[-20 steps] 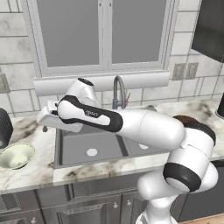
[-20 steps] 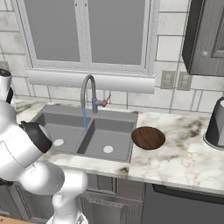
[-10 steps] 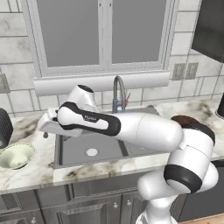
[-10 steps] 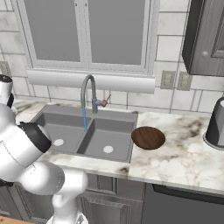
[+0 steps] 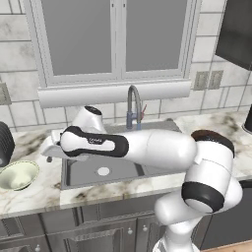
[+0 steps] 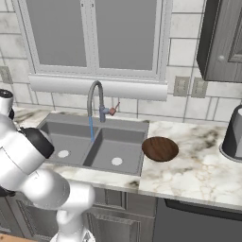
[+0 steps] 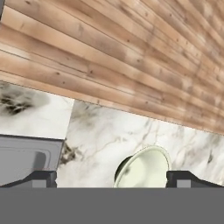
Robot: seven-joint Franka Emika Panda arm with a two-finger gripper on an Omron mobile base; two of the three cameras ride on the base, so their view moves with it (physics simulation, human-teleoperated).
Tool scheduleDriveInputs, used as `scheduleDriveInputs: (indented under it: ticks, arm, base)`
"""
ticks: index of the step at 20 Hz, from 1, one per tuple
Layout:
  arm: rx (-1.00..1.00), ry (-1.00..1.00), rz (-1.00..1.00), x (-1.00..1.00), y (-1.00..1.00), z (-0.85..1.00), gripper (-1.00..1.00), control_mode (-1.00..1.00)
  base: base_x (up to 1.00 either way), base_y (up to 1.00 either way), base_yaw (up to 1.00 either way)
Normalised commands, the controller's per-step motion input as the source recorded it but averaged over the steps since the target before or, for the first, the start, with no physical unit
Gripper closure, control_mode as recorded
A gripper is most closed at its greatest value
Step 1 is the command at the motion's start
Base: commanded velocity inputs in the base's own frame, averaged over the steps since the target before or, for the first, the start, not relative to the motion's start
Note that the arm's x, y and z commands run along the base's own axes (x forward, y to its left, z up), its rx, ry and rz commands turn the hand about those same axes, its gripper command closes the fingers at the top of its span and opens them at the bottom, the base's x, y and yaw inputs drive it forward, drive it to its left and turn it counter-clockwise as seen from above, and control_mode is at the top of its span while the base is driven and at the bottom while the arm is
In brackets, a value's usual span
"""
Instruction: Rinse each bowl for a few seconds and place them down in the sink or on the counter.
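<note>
The pale cream-green bowl [image 5: 18, 174] sits upright on the counter [image 5: 44, 192], left of the sink [image 5: 113, 170]. My gripper [image 5: 49, 154] hangs open just right of that bowl, over the sink's left rim, and holds nothing. In the hand view the pale bowl [image 7: 144, 168] lies between and just beyond the two dark fingertips [image 7: 41, 178], with the gripper [image 7: 111, 180] a little above the marble. The dark reddish-brown bowl [image 6: 160, 148] rests on the counter [image 6: 198, 165] right of the sink [image 6: 94, 146].
A thin stream of water runs from the curved faucet [image 6: 94, 101] into the left basin. A black ribbed object [image 5: 4, 145] stands behind the pale bowl at the left edge. A dark grey vessel [image 6: 234, 134] stands at the far right of the counter.
The arm has swung the hand down and a little left, toward the pale bowl. Both bowls have stayed where they were, and the jaws are as wide as before.
</note>
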Motion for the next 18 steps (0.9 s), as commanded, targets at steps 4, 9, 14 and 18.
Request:
scheduleDriveInputs:
  ticks: [4,9,14,18]
  arm:
    - [0.00,-0.03,0.00,0.12,0.22,-0.24,-1.00,-1.00]
    - [0.00,-0.01,0.00,0.19,0.21,-0.24,-1.00,-1.00]
    - [0.00,0.00,0.00,0.18,0.17,-0.17,-1.00,-1.00]
    - [0.01,0.00,-0.01,0.17,0.17,-0.17,-1.00,-1.00]
  base:
    - [0.00,0.00,0.00]
    - [0.00,0.00,0.00]
    - [0.00,0.00,0.00]
    - [0.00,0.00,0.00]
